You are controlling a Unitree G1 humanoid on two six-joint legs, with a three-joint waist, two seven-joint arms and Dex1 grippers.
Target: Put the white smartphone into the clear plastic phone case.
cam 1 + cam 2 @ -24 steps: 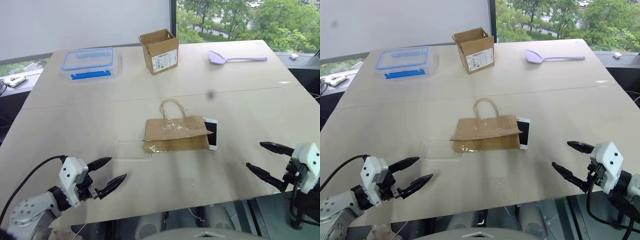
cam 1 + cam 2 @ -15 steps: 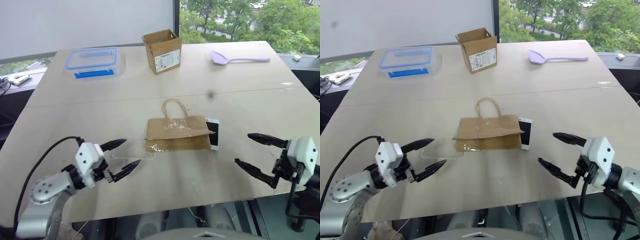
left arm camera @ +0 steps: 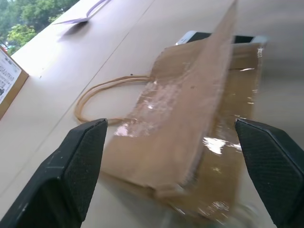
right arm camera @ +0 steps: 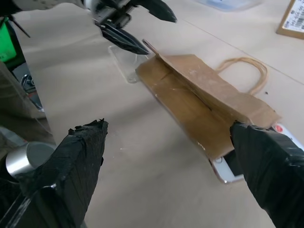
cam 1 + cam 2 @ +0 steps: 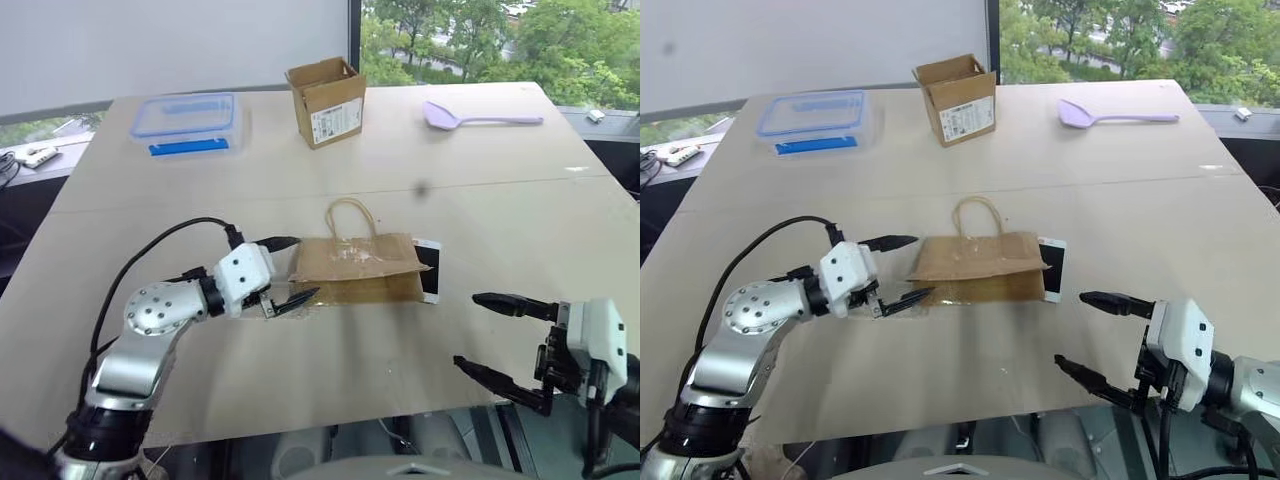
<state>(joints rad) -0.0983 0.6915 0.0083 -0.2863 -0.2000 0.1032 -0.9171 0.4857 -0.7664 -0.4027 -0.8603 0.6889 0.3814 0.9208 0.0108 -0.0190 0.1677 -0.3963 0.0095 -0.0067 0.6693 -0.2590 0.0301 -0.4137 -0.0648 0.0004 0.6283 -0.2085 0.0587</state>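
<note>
I see the white smartphone (image 5: 428,269) lying flat, screen up, around the middle of the worktop, its left part hidden. The clear plastic phone case (image 4: 124,61) lies flat toward the worktop's left side, nearly invisible, mostly uncovered.

The paper bag (image 5: 355,268) lies on the white smartphone (image 5: 428,268), the clear plastic phone case (image 4: 124,63) at its left.
</note>
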